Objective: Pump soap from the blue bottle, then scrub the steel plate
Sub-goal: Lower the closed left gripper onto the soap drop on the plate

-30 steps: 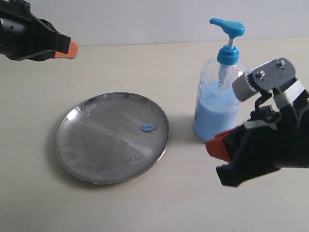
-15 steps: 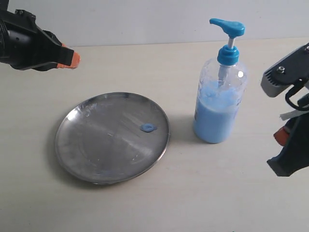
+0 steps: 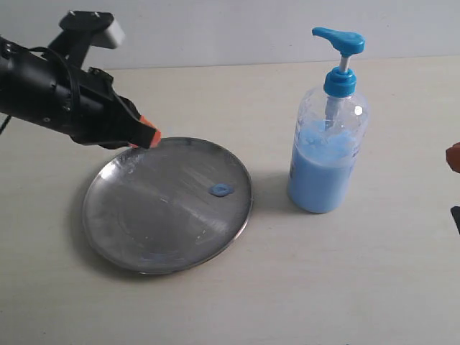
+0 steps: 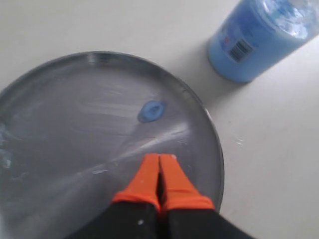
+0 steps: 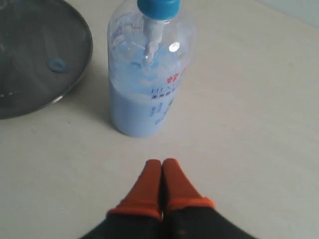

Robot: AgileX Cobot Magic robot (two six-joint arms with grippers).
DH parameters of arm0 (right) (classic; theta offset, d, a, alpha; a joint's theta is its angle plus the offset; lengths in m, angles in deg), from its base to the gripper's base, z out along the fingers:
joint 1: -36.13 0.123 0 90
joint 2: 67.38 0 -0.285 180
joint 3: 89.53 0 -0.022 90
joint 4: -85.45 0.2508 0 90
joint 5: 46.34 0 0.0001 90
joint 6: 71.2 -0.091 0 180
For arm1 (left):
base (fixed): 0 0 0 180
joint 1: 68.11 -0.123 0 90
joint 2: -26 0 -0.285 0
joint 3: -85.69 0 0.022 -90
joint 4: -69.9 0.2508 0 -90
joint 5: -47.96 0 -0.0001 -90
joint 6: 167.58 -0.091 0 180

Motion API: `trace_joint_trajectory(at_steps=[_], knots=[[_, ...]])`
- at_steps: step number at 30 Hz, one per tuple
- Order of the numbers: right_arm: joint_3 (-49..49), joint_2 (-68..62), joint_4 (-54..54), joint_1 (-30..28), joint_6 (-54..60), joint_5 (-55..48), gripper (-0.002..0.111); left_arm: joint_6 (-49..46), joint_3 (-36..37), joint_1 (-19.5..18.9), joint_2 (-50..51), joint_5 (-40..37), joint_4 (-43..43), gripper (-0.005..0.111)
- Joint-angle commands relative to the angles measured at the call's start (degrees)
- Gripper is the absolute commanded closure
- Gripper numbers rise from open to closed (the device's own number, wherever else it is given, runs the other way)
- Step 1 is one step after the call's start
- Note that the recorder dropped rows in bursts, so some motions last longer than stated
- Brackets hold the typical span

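The steel plate (image 3: 144,215) lies on the table left of centre, with a small blob of blue soap (image 3: 221,190) near its right side. My left gripper (image 3: 149,135) is shut with nothing in it, its orange tips over the plate's far rim; the left wrist view has the tips (image 4: 160,158) above the plate (image 4: 60,129), short of the soap (image 4: 151,110). The blue bottle (image 3: 327,154) stands upright right of the plate. My right gripper (image 5: 162,163) is shut and empty, back from the bottle (image 5: 144,99); only a sliver of it (image 3: 453,157) shows at the exterior view's right edge.
The bare beige table (image 3: 345,287) stretches around the plate and bottle. A pale wall (image 3: 215,29) rises behind the table's far edge.
My left gripper moved from the far left corner down and right to the plate's far rim. My right arm pulled away from the bottle to the right, almost out of view, and its jaws shut.
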Motion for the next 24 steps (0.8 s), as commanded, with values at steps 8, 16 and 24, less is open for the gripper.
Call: trace_joint_trajectory(at_steps=[8, 16, 24], knots=[[1.91, 10.23, -0.56, 0.04, -3.16, 4.07, 0.108, -2.19, -1.93, 6.17, 8.9, 2.93, -1.78, 0.107], [2.98, 12.91, -0.48, 0.04, -4.46, 5.61, 0.108, -2.08, -6.76, 6.17, 16.18, 2.05, -6.08, 0.107], [2.98, 13.34, -0.48, 0.04, -4.51, 5.85, 0.108, -1.81, -13.54, 6.17, 22.64, -0.24, -9.82, 0.107]])
